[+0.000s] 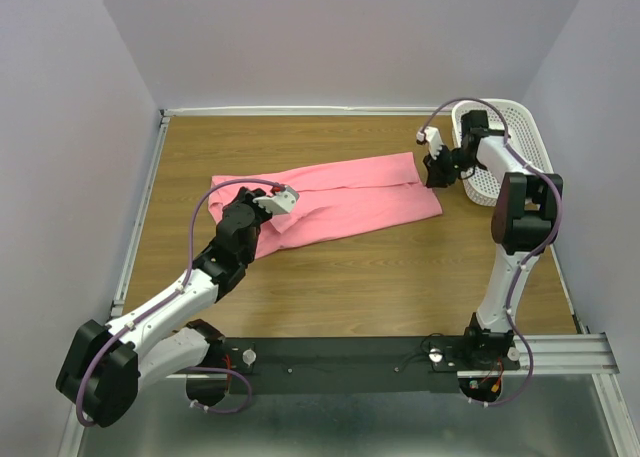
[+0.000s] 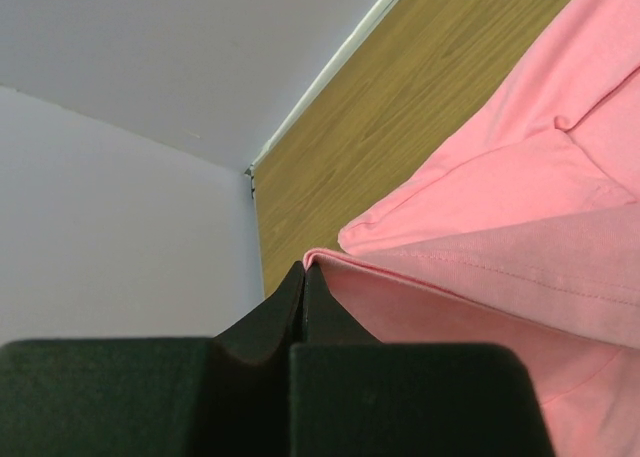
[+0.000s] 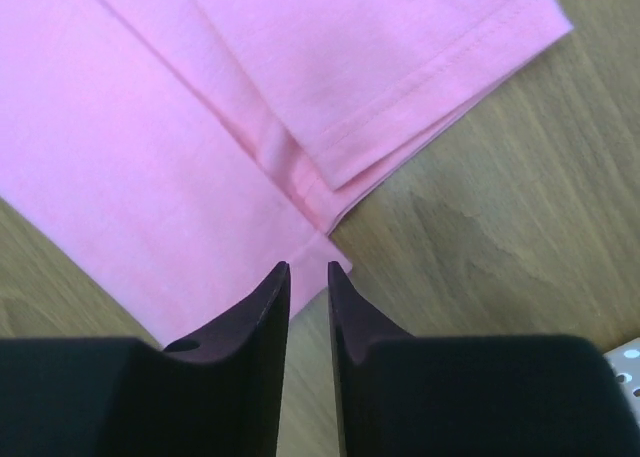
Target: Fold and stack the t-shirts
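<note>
At the tips of the left tool, the jaws are pressing fully together and pinching a folded edge of the salmon-pink t-shirt, which is lying stretched out on the wooden surface between the two tools. Just ahead of the right tool, a corner of the t-shirt is lying flat; these jaws are standing slightly apart, gripping nothing. The left fingers are hiding how much cloth they are clamping. Beside the right tool, the arm is partly blocking a white mesh basket.
</note>
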Controlling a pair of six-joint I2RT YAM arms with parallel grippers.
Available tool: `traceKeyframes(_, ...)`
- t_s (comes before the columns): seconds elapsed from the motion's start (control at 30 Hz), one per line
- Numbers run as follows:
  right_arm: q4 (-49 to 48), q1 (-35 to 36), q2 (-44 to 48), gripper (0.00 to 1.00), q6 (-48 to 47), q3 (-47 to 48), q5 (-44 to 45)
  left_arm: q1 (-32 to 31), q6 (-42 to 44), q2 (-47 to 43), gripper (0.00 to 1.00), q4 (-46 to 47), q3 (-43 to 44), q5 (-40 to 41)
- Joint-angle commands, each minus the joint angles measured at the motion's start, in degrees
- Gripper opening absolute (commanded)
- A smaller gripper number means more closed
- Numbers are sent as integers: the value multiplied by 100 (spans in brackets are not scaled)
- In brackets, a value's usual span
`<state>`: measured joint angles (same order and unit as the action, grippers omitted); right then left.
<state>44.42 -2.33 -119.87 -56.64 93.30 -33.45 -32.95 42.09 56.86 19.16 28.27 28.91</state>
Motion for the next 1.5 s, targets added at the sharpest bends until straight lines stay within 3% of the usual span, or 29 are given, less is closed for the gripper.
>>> traceKeyframes(0.0, -319, -22, -177, 34, 635, 294, -206, 52, -104, 53, 0, 176, 161, -52)
traceKeyframes(0.1, -1135, -22, 42, 39, 1802, 286, 31, 52, -95, 79, 0, 159, 187, -69)
traceKeyframes(0.27, -1349, -22, 447, 40, 2429, 154, -397, 78, -78, 123, 0, 158, 223, -95)
traceKeyframes(0.53, -1340, -22, 1177, 44, 2360, -918, -1673, 105, -25, 343, 0, 264, 319, -148)
traceKeyframes(1.0, -1322, -22, 1318, 45, 2184, -1472, -1919, 227, 353, 941, 0, 369, 591, -377)
traceKeyframes(1.47, -1322, -13, 1405, 45, 2184, -1534, -1963, 579, 1390, 1670, 0, 580, 1040, -1440)
